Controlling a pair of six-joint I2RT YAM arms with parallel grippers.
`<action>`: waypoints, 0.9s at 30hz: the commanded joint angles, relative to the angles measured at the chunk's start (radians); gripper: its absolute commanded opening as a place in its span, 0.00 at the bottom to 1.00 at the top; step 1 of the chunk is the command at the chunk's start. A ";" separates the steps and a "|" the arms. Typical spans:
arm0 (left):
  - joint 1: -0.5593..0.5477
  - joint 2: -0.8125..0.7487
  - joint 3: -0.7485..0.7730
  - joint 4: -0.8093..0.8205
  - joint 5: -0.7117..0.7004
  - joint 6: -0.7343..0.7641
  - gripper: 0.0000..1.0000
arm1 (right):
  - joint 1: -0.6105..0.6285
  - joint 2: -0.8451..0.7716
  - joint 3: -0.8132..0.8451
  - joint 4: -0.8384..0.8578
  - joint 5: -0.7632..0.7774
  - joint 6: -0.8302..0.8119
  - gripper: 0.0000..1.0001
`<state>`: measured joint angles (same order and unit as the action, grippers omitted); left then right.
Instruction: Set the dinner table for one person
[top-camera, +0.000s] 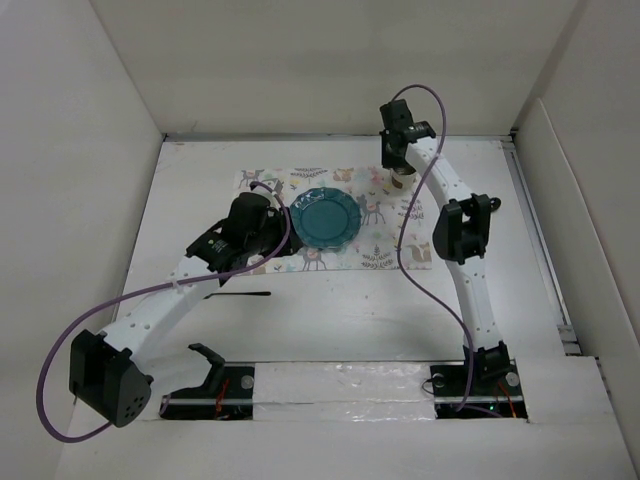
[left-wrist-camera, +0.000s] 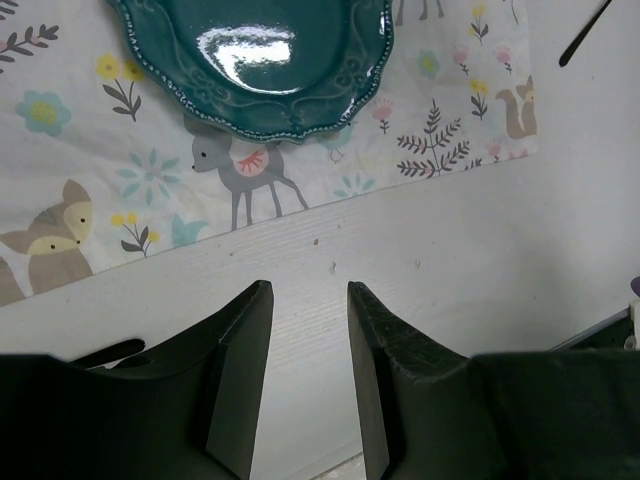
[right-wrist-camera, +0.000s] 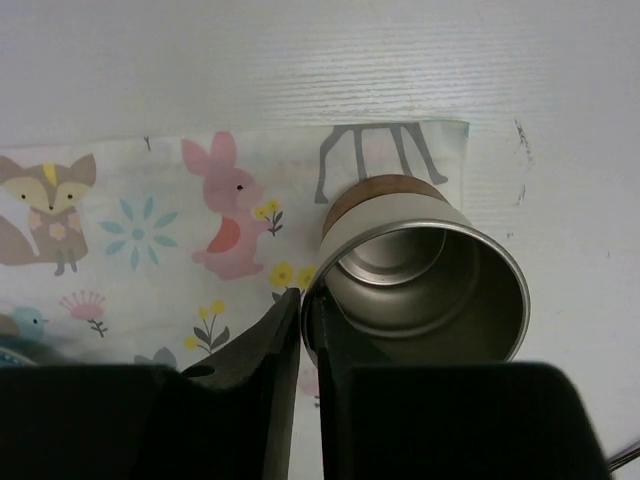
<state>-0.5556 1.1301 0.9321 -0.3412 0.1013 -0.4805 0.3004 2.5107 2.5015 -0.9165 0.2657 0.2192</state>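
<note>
The white dinner table (top-camera: 330, 310) carries a patterned placemat (top-camera: 375, 250) with a teal plate (top-camera: 324, 219) at its middle. My right gripper (top-camera: 398, 170) is shut on the rim of a metal cup (top-camera: 402, 178) at the placemat's far right corner. In the right wrist view one finger is inside the cup (right-wrist-camera: 420, 270) and one outside, gripper (right-wrist-camera: 305, 300). My left gripper (top-camera: 268, 240) is open and empty just left of the plate. In the left wrist view it (left-wrist-camera: 308, 290) hangs over bare table (left-wrist-camera: 450, 230), with the plate (left-wrist-camera: 260, 60) ahead.
A thin black utensil (top-camera: 240, 296) lies on the table near the placemat's near left corner; its tip shows in the left wrist view (left-wrist-camera: 585, 40). White walls enclose the table on the left, far and right sides.
</note>
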 joint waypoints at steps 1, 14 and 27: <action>-0.006 -0.009 0.016 0.013 -0.012 0.005 0.34 | 0.019 0.001 0.036 0.039 0.015 -0.001 0.27; -0.006 0.034 0.063 0.030 0.008 0.062 0.34 | -0.088 -0.444 -0.339 0.321 -0.163 0.166 0.49; -0.006 0.079 0.070 0.077 0.080 0.141 0.00 | -0.380 -0.704 -1.047 0.464 -0.013 0.316 0.00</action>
<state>-0.5556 1.2129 0.9695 -0.3050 0.1543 -0.3729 -0.0711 1.7905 1.5047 -0.4606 0.1974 0.5072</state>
